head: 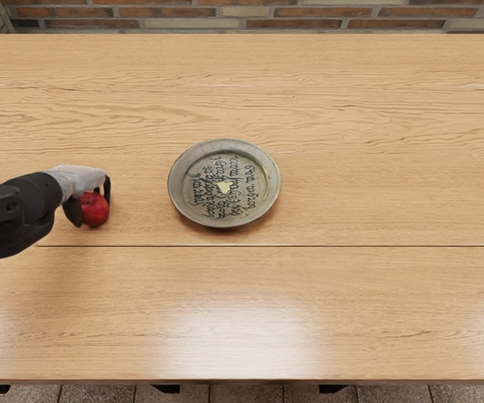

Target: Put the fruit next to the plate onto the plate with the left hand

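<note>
The left hand (81, 181) comes in from the 9 o'clock edge of the wooden desk (309, 302), its dark arm low across the boards. Its fingers (106, 190) are curled around a red fruit (95, 210), one dark digit on each side of it (whether the fruit rests on the desk or is slightly lifted cannot be told). The fruit sits at about 9 o'clock from the grey patterned plate (176, 180), well apart from its rim.
</note>
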{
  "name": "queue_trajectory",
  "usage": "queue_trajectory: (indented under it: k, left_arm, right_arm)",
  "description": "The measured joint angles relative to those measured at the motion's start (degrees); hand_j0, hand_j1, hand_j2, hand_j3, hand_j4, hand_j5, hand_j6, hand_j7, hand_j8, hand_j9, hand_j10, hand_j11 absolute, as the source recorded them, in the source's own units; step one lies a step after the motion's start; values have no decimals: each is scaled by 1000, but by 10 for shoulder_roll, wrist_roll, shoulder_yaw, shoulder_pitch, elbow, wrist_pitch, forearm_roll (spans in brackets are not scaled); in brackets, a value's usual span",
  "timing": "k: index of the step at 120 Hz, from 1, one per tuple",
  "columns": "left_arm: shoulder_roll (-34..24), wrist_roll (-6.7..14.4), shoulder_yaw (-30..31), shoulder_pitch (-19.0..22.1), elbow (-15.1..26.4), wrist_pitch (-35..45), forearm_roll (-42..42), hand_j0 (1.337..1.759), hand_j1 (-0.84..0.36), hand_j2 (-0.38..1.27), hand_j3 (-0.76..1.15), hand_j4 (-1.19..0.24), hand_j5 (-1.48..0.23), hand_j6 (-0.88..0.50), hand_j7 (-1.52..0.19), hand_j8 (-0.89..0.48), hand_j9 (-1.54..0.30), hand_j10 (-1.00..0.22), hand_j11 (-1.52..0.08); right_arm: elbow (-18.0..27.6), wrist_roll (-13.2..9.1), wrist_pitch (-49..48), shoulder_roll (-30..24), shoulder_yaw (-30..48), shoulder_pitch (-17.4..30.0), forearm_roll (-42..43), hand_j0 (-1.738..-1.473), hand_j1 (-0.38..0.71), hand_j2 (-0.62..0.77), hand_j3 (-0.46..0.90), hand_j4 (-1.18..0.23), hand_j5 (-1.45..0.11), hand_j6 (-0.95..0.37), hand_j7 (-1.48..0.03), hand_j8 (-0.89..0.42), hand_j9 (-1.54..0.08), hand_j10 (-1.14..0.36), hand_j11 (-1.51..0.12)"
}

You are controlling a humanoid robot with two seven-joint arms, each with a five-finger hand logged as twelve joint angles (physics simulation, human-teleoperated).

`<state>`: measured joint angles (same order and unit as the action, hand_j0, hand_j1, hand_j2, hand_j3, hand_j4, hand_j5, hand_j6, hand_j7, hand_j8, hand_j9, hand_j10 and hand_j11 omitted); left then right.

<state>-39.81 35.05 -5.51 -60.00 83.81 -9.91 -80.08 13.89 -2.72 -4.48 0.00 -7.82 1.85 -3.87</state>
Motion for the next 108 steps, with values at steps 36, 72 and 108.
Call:
queue_trajectory:
  k: [36,72,108]
  left_arm:
    - [-1,0,-5,-11,-4,-2,39,1645,-369,268,0,-271,-1135,-212,-1073,-364,-1067,-765,-1067]
    - [-10,0,-77,-14,-4,-5,131,1645,-397,303,0,-224,-1159,-196,-1073,-343,-1077,-779,-1078]
    - [-6,0,-218,-11,-4,-10,355,1646,-387,298,0,-254,-1112,-221,-1055,-356,-1053,-766,-1054]
  right_arm:
    - [0,0,0,0,0,0,0,-1658,-333,-3,0,-13,-17,-13,-17,-13,-17,-13,-17]
    - [0,0,0,0,0,0,0,-1658,-333,-3,0,-13,-17,-13,-17,-13,-17,-13,-17]
    - [0,0,0,0,0,0,0,-1658,-333,-3,0,-13,-17,-13,-17,-13,-17,-13,-17]
